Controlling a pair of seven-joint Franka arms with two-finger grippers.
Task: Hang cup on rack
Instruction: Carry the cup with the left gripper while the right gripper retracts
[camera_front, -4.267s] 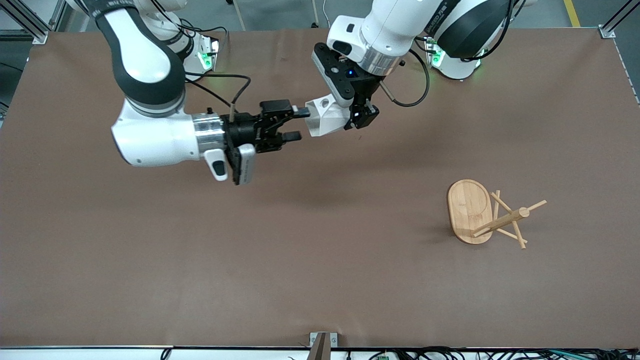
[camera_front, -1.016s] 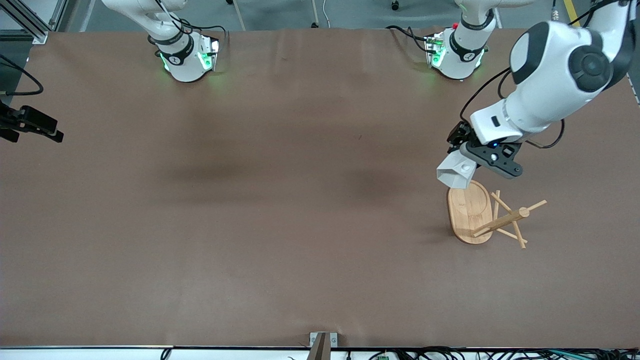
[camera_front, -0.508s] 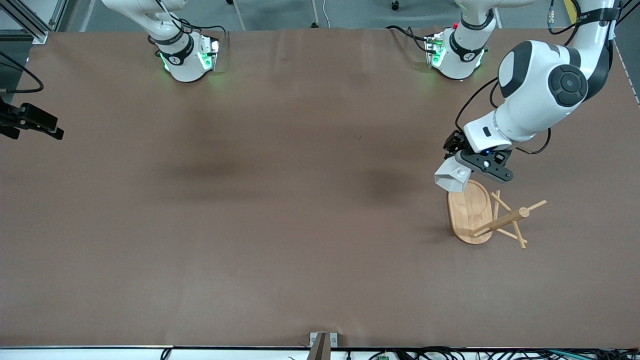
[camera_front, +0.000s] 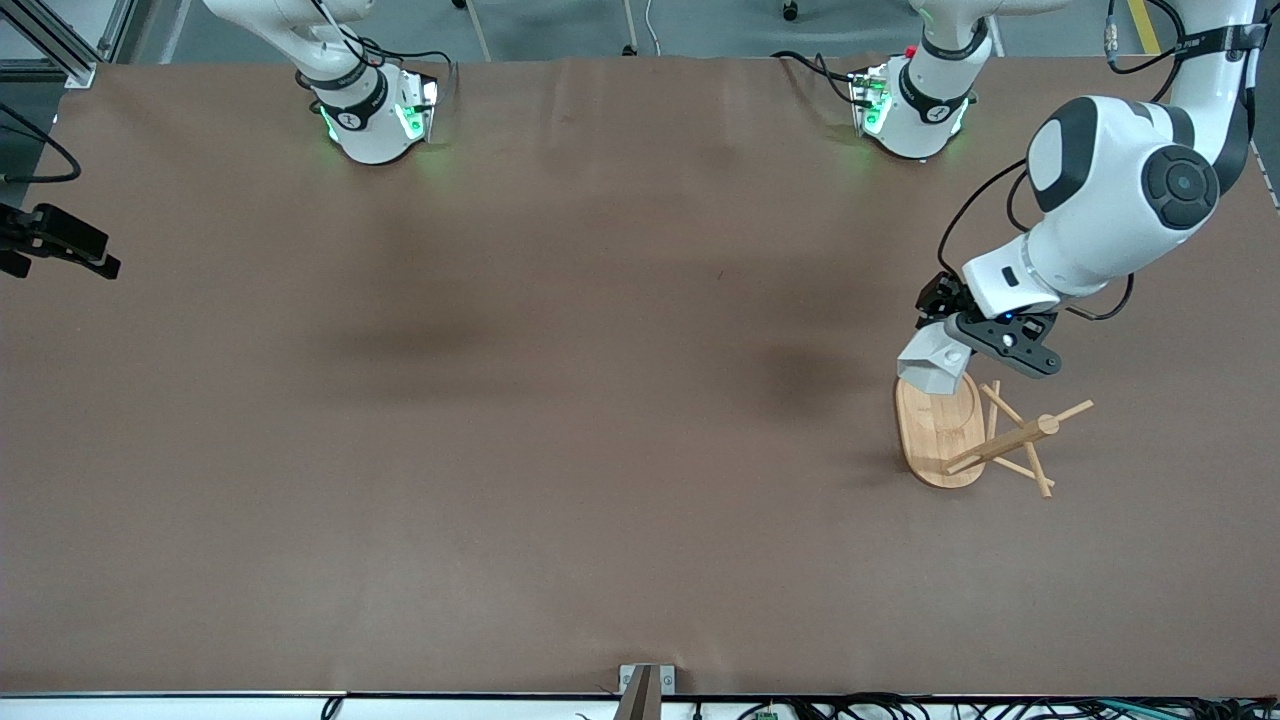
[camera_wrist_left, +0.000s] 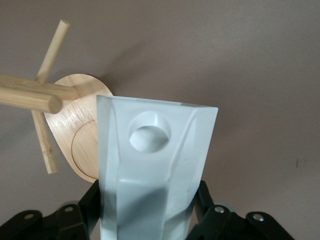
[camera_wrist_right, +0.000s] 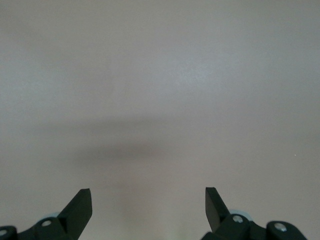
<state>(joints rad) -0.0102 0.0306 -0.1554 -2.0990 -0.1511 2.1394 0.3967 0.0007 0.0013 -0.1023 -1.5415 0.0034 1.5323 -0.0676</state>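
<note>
The white faceted cup (camera_front: 933, 360) is held in my left gripper (camera_front: 950, 328), which is shut on its body, over the edge of the rack's base that lies farther from the front camera. In the left wrist view the cup (camera_wrist_left: 150, 170) fills the middle, and a round dimple in its side faces the camera. The bamboo rack (camera_front: 940, 432) shows its oval base, post (camera_front: 1012, 438) and slanted pegs, and it also shows in the left wrist view (camera_wrist_left: 80, 135). My right gripper (camera_front: 70, 258) is open and empty at the right arm's end of the table (camera_wrist_right: 148, 200).
The brown table mat (camera_front: 560, 400) spreads around the rack. A small metal bracket (camera_front: 645, 680) sits at the table edge nearest the front camera. The arm bases (camera_front: 370, 110) stand along the edge farthest from the front camera.
My left gripper has carried the cup from mid-table to the rack, and in the last half second it shifted toward the left arm's end, over the base. The right gripper has withdrawn and barely moves.
</note>
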